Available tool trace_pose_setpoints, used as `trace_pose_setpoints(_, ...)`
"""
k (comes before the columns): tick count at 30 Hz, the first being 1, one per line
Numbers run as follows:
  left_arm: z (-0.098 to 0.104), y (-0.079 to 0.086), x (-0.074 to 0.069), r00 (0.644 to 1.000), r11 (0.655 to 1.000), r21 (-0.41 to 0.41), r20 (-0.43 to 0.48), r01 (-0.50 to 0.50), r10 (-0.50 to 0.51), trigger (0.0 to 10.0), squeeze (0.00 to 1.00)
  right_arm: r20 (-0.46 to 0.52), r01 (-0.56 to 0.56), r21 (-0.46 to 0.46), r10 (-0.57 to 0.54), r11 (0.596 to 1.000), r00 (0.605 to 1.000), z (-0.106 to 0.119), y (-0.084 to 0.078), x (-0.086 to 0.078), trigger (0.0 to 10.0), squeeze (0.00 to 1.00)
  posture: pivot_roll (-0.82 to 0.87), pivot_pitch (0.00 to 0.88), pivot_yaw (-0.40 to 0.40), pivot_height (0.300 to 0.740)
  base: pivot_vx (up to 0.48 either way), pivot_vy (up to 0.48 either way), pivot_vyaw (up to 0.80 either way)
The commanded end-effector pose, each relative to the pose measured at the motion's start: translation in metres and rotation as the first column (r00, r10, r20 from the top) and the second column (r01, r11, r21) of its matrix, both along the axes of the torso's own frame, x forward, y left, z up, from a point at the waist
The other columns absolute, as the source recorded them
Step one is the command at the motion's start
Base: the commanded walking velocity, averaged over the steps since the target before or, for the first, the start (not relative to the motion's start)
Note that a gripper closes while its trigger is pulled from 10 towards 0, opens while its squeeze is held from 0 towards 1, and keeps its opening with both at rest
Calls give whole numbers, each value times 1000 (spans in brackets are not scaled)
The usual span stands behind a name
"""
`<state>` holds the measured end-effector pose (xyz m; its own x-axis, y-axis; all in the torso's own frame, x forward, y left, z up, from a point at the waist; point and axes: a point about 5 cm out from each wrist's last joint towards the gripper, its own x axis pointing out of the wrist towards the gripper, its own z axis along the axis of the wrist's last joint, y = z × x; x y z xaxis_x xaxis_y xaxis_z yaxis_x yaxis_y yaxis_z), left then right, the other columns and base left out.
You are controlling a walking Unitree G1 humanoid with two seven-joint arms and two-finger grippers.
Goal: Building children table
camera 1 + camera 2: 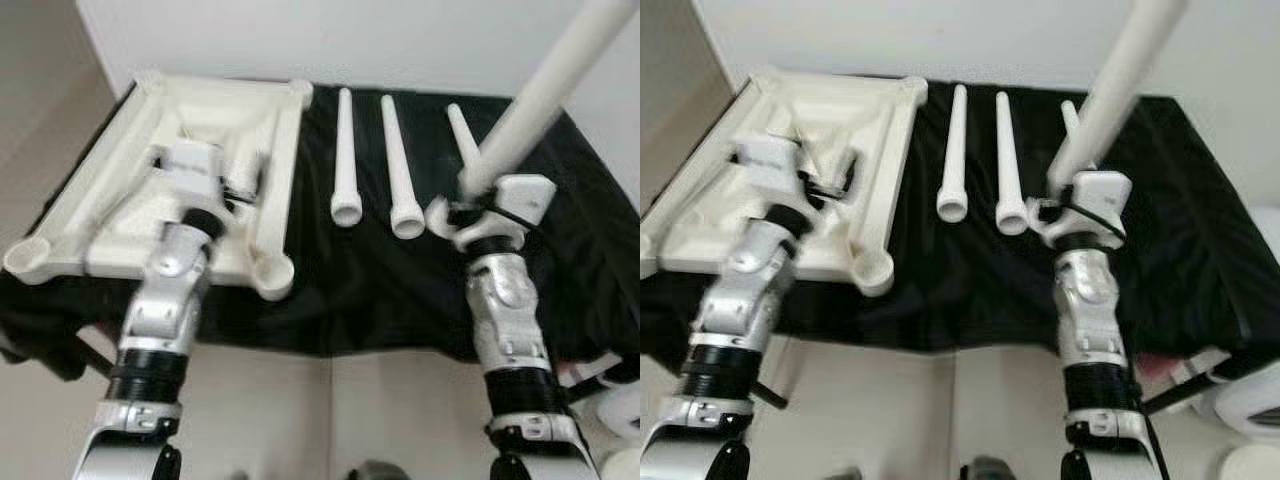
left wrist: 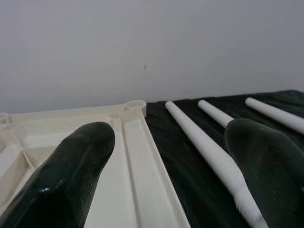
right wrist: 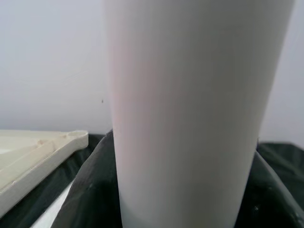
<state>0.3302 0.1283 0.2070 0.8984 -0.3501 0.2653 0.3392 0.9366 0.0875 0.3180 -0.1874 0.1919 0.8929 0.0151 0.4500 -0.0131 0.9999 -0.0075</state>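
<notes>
The right gripper (image 1: 478, 196) squeezes a white table leg (image 1: 545, 92) that sticks up beside three legs (image 1: 346, 160) lying on the black cloth (image 1: 400, 280), while the left gripper (image 1: 240, 180), fingers (image 2: 71, 175) spread wide, hovers over the upside-down tabletop (image 1: 120, 200).

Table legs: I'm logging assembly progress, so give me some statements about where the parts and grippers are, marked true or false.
1. The right gripper holds a table leg raised off the cloth. True.
2. Five legs lie on the black cloth. False: three lie there.
3. The tabletop lies underside up, sockets showing. True.
4. The left gripper is clamped on a leg. False: its fingers are open over the tabletop's edge.
</notes>
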Motion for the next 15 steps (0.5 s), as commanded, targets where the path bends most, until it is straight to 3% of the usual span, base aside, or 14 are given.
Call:
trace_pose_setpoints(1, 1, 10, 0, 999, 999, 13, 2, -39, 39, 10000, 0, 22, -34, 2, 34, 999, 999, 5, 10, 1, 10000, 0, 34, 0, -25, 740, 330, 0, 0)
trace_pose_setpoints(8, 0, 10, 0, 998, 998, 15, 1, -58, 58, 10000, 0, 21, -39, -1, 39, 999, 999, 5, 11, 1, 10000, 0, 30, 0, -24, 740, 47, 0, 0)
trace_pose_setpoints(15, 2, 2, -3, 1000, 997, 71, 3, -19, 19, 10000, 0, 13, -44, -10, 44, 999, 999, 4, 11, 0, 10000, 0, 28, 0, -24, 740, 0, 0, 0)
